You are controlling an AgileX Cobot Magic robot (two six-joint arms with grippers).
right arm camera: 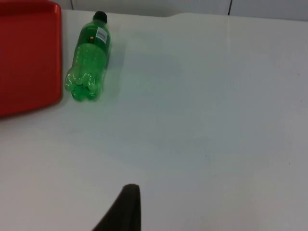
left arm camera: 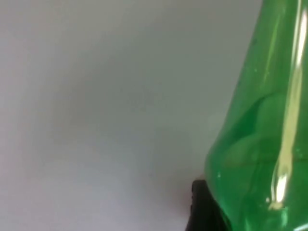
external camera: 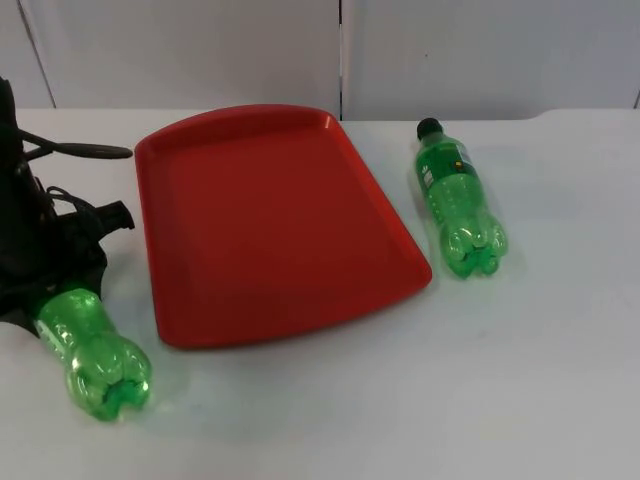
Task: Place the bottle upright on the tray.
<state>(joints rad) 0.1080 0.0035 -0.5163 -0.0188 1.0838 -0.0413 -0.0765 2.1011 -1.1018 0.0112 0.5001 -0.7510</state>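
At the left edge of the top view, the left gripper point(external camera: 50, 285) is closed around the neck end of a green transparent plastic bottle point(external camera: 95, 360), whose lobed base is pointing to the bottom of the frame. The bottle is tilted, close to the white tabletop point(external camera: 400, 400), just beside the lower left corner of the red rectangular plastic tray point(external camera: 270, 215) and not on it. In the left wrist view, the green body point(left arm camera: 264, 144) is pressing against a black fingertip point(left arm camera: 204, 207).

A second green plastic bottle with a black cap point(external camera: 458, 200) is lying on its side at the right of the tray, near its right rim but apart from it. The right gripper point(right arm camera: 122, 211) is waiting above the bare tabletop, well apart from this bottle point(right arm camera: 89, 62); one cannot tell how its jaws stand.

The held bottle is looking empty, so it is probably light, thin-walled and slippery, and it may dent or topple easily. Holding near the stiff neck seems best, and the base should meet the flat tray floor squarely.
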